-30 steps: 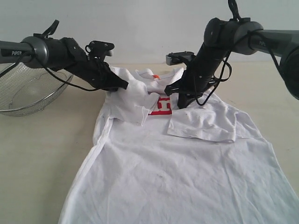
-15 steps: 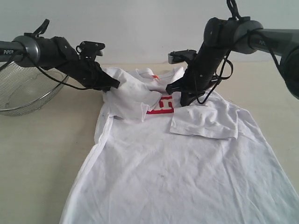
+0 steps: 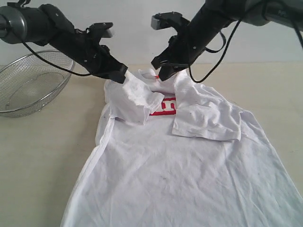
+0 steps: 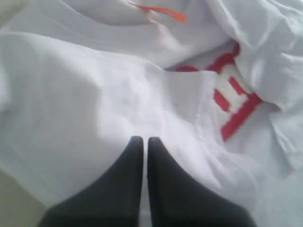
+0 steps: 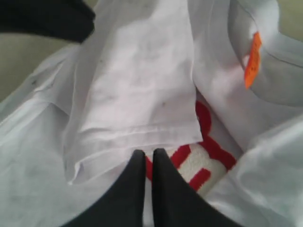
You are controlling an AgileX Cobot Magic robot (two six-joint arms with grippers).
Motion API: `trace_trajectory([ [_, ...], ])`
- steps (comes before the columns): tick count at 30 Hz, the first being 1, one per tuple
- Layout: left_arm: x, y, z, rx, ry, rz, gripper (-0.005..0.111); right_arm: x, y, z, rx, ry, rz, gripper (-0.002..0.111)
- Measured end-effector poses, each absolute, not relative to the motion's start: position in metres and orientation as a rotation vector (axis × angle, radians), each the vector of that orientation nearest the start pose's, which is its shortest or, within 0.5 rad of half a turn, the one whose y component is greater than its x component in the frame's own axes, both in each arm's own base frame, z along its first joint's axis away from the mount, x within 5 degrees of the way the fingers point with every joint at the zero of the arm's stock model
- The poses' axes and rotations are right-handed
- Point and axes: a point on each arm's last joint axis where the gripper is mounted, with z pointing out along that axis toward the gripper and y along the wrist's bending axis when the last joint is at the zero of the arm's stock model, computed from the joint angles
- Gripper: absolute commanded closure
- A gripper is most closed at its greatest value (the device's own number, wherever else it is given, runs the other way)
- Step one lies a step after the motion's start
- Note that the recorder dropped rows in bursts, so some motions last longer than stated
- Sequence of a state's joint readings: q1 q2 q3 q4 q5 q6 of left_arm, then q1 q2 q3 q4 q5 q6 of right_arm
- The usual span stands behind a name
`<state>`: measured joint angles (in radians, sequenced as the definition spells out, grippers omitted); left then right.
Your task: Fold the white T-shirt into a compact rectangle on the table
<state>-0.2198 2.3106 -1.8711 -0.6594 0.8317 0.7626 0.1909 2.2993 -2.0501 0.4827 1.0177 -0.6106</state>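
Observation:
The white T-shirt [image 3: 180, 175] lies chest-up on the table [image 3: 42, 156], hem nearest the camera, both sleeves folded inward over the chest. Red lettering [image 3: 163, 108] shows between the sleeve folds. My left gripper [image 3: 124, 74] is shut and empty above the folded cloth, which lies on the table. My right gripper [image 3: 161, 72] is shut and empty in the air above the collar area, and no cloth rises to it. In the left wrist view the shut left gripper [image 4: 144, 139] hangs over a folded sleeve, near the orange tag [image 4: 165, 12]. In the right wrist view the right gripper [image 5: 148, 152] is over the lettering [image 5: 199, 165].
A silver wire-mesh basket [image 3: 28, 87] stands at the far left on the table, just under the left arm. A pale wall runs behind the table's back edge. Bare table shows to the left and right of the shirt.
Both grippers have risen empty, leaving the shirt where it lay. The folded sleeves have stayed over the chest.

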Motion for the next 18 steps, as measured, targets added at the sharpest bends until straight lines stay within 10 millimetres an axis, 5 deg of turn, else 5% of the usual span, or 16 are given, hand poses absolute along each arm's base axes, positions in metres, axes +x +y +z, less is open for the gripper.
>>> trace_trajectory([
  [5, 0.464, -0.171, 0.162, 0.872, 2.502, -0.674, 0.102, 0.495, 0.145, 0.181, -0.813, 2.503, 0.489, 0.108],
  [10, 0.445, -0.171, 0.132, 0.877, 2.628, -0.677, 0.102, 0.499, 0.147, 0.148, -0.807, 2.552, 0.504, 0.108],
  [18, 0.432, -0.164, 0.104, 0.824, 2.694, -0.636, 0.102, 0.507, 0.15, 0.129, -0.744, 2.519, 0.524, 0.108],
])
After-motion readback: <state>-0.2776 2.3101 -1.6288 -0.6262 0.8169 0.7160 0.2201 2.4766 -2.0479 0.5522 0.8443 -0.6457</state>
